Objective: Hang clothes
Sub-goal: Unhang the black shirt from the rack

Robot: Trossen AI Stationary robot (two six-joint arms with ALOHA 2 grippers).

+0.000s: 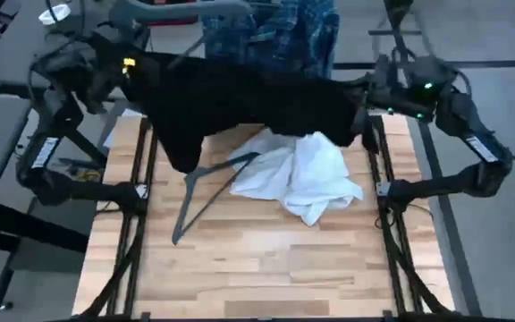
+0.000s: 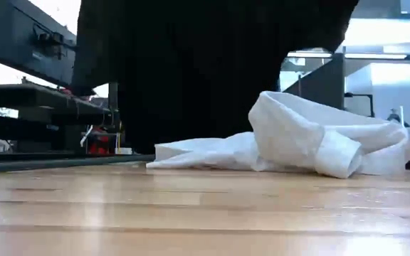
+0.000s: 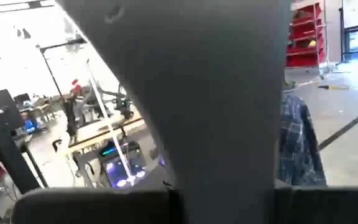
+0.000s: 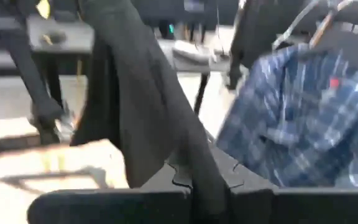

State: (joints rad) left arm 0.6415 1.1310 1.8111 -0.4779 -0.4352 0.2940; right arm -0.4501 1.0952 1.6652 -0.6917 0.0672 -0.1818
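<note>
Basically, the black top (image 1: pixel 249 103) was stretched in the air between both arms over the table's far edge: left gripper (image 1: pixel 130 67) clamped on a grey hanger, right gripper (image 1: pixel 371 100) shut on one end of the top, probably to spread it flat for the hanger. The white top (image 1: pixel 307 174) lay crumpled on the wooden table (image 1: pixel 240 268), beside a dark hanger (image 1: pixel 206 190). The plaid shirt (image 1: pixel 307 31) already hung on the rack behind.

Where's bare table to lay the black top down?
Free: the near half of the wooden table, in front of the white top, and the near-left strip beside the dark hanger. Crowded: the far half, under the black top.
</note>
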